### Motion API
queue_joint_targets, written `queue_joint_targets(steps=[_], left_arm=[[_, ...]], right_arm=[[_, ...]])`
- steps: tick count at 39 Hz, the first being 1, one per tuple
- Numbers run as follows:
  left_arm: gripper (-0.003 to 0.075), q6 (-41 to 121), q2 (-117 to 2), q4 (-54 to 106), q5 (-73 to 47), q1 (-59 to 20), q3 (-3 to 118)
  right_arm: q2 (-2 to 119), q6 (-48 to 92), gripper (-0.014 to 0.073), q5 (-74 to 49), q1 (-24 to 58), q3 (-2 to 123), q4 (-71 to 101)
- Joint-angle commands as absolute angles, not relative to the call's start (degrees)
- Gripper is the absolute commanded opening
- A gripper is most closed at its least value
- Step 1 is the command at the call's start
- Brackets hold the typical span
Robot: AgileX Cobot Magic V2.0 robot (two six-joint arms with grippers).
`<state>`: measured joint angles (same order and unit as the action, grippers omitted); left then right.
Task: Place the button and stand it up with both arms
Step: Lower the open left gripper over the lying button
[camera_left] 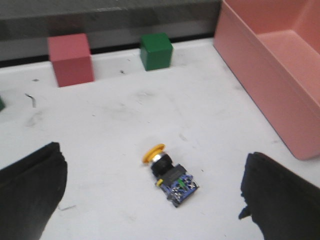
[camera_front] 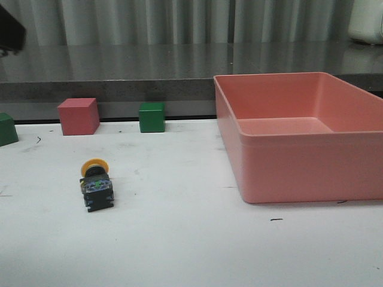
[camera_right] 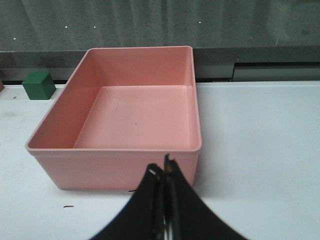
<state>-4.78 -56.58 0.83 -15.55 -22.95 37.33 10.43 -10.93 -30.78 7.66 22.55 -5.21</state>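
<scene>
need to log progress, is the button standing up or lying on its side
Lying on its side. The button rests lengthwise on the table, its yellow cap facing sideways rather than up.

Even, soft overhead light on the tabletop (camera_front: 191,251), faint shadows, mild glare on the rear ledge (camera_front: 149,63); left wrist view slightly blurred.

Left gripper (camera_left: 150,192) with 2 broad matte-black rounded fingers (camera_left: 30,190), right gripper (camera_right: 163,172) black, 2 tapering fingers, pale-edged tips
</scene>
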Motion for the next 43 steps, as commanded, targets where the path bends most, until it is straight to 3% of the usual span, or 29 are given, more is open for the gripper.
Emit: queue_joint_targets(steps=[1,10,23,43], left_arm=[[0.068,-5.03,-62.03,2.39,-14.25,-26.4,43.03],[0.068,-6.16,-74.73,9.9,-25.53,-27.25,52.99],[0.068,-15.99,-92.47,9.91,-44.38,-24.34,68.9],[0.068,-16.41,-114.2,12.04,-64.94,-22.18,88.12]], right_arm=[[10.95,-10.24,-0.0071,-25.86,7.17,24.02,-5.65],[10.95,-10.24,-0.0071,-25.86,7.17,24.02,-5.65],[10.95,-10.24,-0.0071,-25.86,7.17,24.02,-5.65],[10.95,-10.24,-0.0071,-25.86,7.17,24.02,-5.65]])
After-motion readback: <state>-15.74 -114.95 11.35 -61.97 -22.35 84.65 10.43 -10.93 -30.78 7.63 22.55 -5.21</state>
